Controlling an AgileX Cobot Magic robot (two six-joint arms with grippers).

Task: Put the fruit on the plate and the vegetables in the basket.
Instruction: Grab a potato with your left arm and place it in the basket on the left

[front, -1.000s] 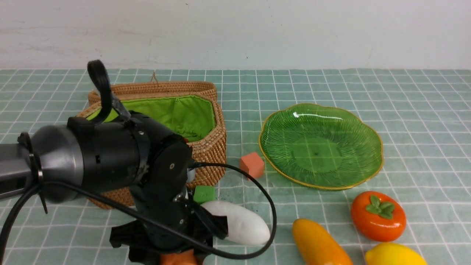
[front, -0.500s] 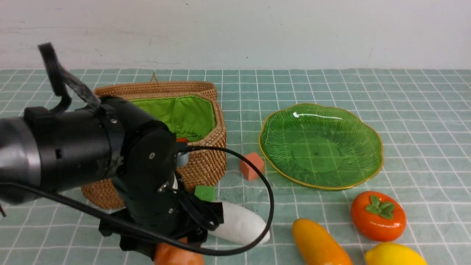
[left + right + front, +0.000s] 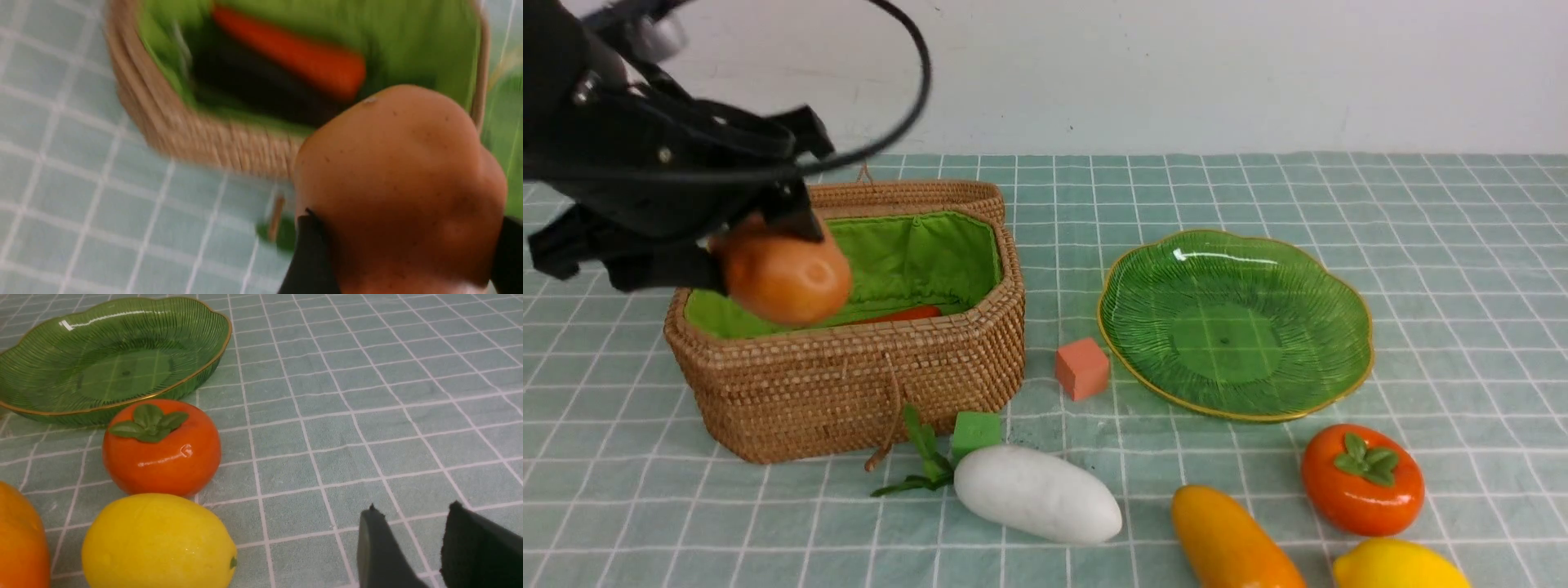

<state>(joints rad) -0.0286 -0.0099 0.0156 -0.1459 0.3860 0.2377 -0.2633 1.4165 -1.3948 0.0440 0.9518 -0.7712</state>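
Brownish-orange potato (image 3: 786, 280) clamped in left jaws, up over left end of basket (image 3: 849, 392); red chili (image 3: 898, 314) lies inside. Right jaws apart, gripping nothing, near lemon (image 3: 157, 541). Radish (image 3: 1037, 492), mango (image 3: 1229, 539), persimmon (image 3: 1362, 480) on worktop (image 3: 1421, 204), outside plate (image 3: 1282, 269).

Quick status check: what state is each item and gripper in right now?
left gripper: jaws shut on potato.
potato: held in the air, near the basket.
basket: lid open, chili pepper inside.
plate: empty.
radish: lying on the table.
mango, persimmon, lemon: on the table, not plated.
right gripper: jaws open, empty.
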